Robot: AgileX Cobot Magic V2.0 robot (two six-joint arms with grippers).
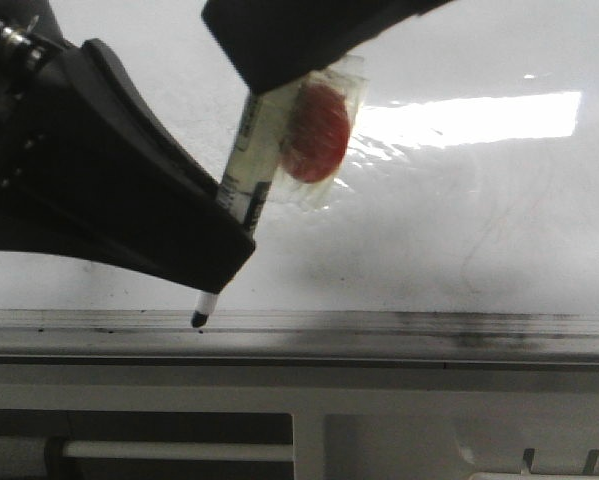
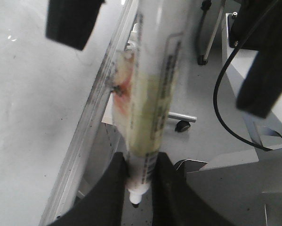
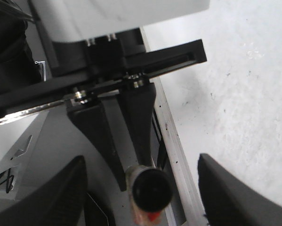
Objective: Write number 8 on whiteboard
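Observation:
A white marker point(image 1: 247, 175) with a red tag taped to it point(image 1: 316, 132) is clamped near its tip end in my left gripper point(image 1: 234, 255), which is shut on it. Its black tip point(image 1: 199, 319) sits at the grey metal strip point(image 1: 379, 325) along the near edge of the whiteboard point(image 1: 459, 220). The left wrist view shows the marker point(image 2: 152, 94) between the dark fingers point(image 2: 108, 188). My right gripper point(image 1: 299, 35) is up at the marker's back end. In the right wrist view, its open fingers point(image 3: 68, 188) stand apart on either side of that end point(image 3: 151, 188). The number 8 is out of view.
A bright glare patch point(image 1: 479, 115) lies on the board, with faint grey smudges point(image 1: 479, 250) below it. In front of the strip is a grey table frame point(image 1: 279, 385). Off the board's edge, a black cable point(image 2: 221, 94) and a caster wheel point(image 2: 181, 125) show over the floor.

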